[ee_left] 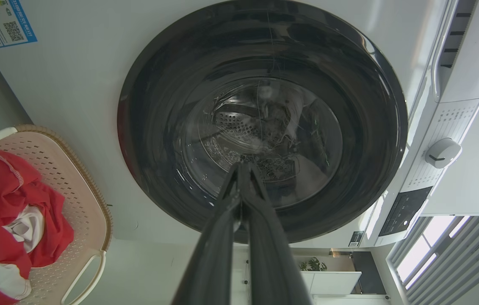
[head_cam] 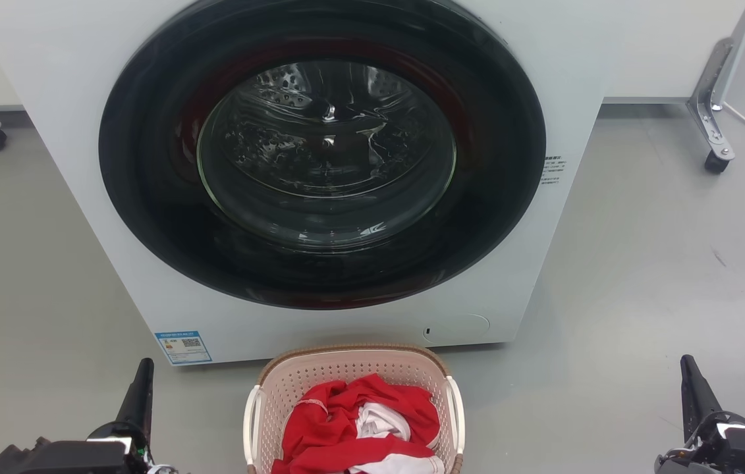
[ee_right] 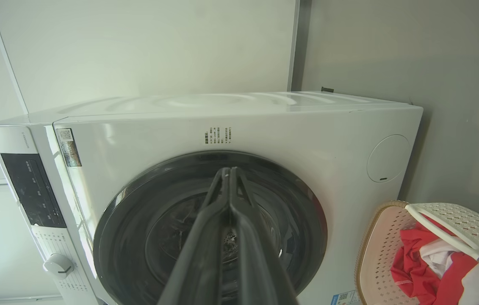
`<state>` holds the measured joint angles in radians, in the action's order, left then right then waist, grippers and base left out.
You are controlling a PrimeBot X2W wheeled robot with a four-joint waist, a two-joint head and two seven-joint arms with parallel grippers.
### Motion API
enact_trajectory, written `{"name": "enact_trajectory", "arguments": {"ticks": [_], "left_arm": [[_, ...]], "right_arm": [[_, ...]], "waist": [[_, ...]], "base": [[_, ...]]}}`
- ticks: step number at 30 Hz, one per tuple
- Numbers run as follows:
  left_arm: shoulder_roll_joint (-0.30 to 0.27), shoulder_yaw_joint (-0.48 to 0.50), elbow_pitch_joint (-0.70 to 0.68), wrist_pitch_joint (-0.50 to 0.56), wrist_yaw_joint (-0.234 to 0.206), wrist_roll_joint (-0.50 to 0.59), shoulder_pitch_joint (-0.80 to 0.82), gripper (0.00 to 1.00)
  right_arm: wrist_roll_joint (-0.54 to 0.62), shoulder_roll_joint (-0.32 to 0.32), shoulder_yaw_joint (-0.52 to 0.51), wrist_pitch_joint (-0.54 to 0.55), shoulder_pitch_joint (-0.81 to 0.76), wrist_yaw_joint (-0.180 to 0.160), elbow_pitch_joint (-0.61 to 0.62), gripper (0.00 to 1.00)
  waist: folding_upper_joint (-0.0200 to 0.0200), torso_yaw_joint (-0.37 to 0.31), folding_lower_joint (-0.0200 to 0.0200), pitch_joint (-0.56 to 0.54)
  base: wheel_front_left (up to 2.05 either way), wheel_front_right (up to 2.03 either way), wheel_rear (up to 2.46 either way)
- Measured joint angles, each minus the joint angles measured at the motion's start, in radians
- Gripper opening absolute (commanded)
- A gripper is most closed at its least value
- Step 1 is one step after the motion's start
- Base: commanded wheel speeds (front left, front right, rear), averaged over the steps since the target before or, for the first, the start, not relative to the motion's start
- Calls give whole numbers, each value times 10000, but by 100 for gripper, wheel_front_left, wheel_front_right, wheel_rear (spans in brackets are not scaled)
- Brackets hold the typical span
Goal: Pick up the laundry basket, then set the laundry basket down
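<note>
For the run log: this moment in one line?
laundry basket on floor by washing machine, clothes inside; left gripper: jaws shut, off basket; right gripper: jaws shut, off basket

The head camera looks down at the washing machine [head_cam: 62,145] from near. The wrist cameras sit low, left and right, tipped sideways, facing it too. All three share its round door [head_cam: 323,151] and the laundry basket [head_cam: 352,350].

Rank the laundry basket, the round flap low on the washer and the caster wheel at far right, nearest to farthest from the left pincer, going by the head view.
1. The laundry basket, on the floor just to the right of the left pincer.
2. The round flap, low on the washer front, beyond the basket.
3. The caster wheel, far right and farther back.
</note>
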<state>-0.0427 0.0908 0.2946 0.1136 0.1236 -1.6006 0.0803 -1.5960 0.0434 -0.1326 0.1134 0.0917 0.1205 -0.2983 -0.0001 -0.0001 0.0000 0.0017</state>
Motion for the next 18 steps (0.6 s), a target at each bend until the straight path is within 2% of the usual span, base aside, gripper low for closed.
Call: {"name": "enact_trajectory", "arguments": {"ticks": [18], "left_arm": [[0,0,4,0,0,0,0,0]], "right_arm": [[-10,0,0,0,0,0,0,0]], "waist": [[1,0,0,0]], "base": [[0,0,0]]}}
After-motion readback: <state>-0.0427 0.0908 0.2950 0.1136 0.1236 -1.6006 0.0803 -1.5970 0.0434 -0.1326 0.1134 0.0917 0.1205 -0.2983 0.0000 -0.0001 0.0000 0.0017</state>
